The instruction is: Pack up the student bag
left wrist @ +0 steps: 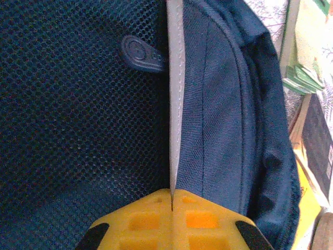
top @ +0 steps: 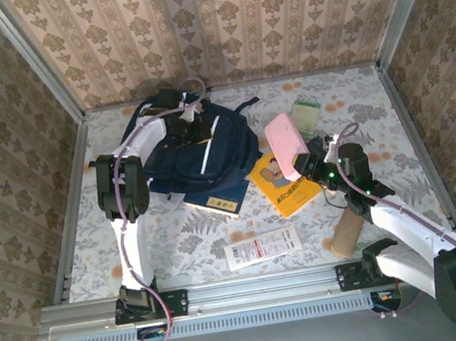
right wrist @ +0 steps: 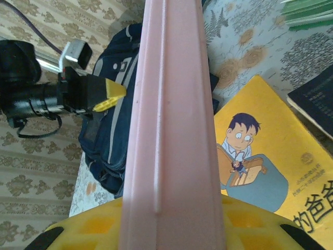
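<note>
The 2 yellow fingers of the left gripper (left wrist: 171, 204) are clenched on the grey trim (left wrist: 176, 104) of the student bag (top: 183, 156), which lies at the back of the table (top: 188, 245), just left of centre. The right gripper (right wrist: 171, 221) grasps a pink case (right wrist: 171, 104) edge-on, over a yellow book (top: 286, 186) just right of the bag.

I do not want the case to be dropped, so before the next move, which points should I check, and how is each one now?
1. The left pincer is shut on the grey trim of the student bag: ok.
2. The right pincer has the pink case between its fingers: ok.
3. The bag mouth is open wide enough for the case: cannot tell.
4. The two pincers stand well apart: ok.
</note>
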Tool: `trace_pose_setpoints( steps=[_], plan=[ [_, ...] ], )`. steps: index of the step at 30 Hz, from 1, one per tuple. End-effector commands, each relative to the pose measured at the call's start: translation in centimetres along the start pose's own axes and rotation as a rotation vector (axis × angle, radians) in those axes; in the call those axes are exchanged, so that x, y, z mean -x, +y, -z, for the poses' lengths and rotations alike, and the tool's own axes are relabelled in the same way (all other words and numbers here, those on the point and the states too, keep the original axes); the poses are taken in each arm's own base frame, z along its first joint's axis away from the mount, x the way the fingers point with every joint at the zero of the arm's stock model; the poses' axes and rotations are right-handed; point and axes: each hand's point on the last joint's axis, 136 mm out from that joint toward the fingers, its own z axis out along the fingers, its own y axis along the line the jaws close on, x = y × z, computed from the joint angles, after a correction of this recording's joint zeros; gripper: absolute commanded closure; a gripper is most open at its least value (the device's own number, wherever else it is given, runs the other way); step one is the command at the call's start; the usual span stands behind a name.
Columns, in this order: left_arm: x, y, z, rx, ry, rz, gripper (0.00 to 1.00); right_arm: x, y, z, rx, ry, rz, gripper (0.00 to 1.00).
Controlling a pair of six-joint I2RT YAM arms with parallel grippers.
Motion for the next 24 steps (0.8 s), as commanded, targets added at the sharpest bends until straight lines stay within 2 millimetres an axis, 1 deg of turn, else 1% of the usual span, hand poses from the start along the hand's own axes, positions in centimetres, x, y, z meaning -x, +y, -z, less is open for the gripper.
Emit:
trace_pose_setpoints(
  steps=[1,3,6,9,12,16,17,18,19,21,22,23,24],
  plan=[
    [2.1,-4.6,7.5,-0.016,-0.113,-0.088,1.0,2.0,4.0,-0.4,0.13,-0.013,0.019,0.69],
    [2.4,-5.7,10.1,-0.021,-0.153,-0.099,1.0,1.8,4.4,-1.0,0.147,0.01,0.01,0.69],
    [2.4,-7.0,12.7,-0.038,-0.196,-0.108,1.0,1.2,5.3,-2.1,0.167,0.056,0.007,0.7],
    [2.0,-7.9,14.3,-0.057,-0.221,-0.113,1.0,0.1,6.8,-3.3,0.202,0.115,0.017,0.7],
    [1.7,-8.5,15.2,-0.073,-0.225,-0.119,1.0,-1.2,8.7,-4.4,0.248,0.176,0.025,0.7],
    [1.0,-9.2,15.3,-0.111,-0.199,-0.12,1.0,-2.7,11.2,-6.3,0.319,0.249,0.003,0.7],
    [0.8,-9.2,15.0,-0.113,-0.189,-0.116,1.0,-3.0,12.0,-6.9,0.344,0.271,-0.014,0.7],
    [0.4,-9.4,14.7,-0.116,-0.176,-0.114,1.0,-3.4,12.3,-8.0,0.358,0.296,-0.044,0.71],
    [0.0,-9.6,14.3,-0.123,-0.161,-0.118,1.0,-3.4,12.7,-8.6,0.378,0.307,-0.072,0.71],
    [-1.2,-9.8,13.2,-0.109,-0.11,-0.13,1.0,-2.9,13.8,-9.8,0.44,0.308,-0.126,0.71],
    [-1.7,-9.7,12.8,-0.091,-0.093,-0.135,1.0,-2.8,13.9,-10.3,0.452,0.308,-0.145,0.72],
    [-2.2,-9.4,12.4,-0.057,-0.077,-0.141,0.98,-2.6,14.2,-10.9,0.465,0.308,-0.162,0.72],
    [-2.7,-9.2,12.2,-0.024,-0.065,-0.146,0.86,-2.5,14.5,-11.2,0.485,0.308,-0.172,0.73]
  ],
)
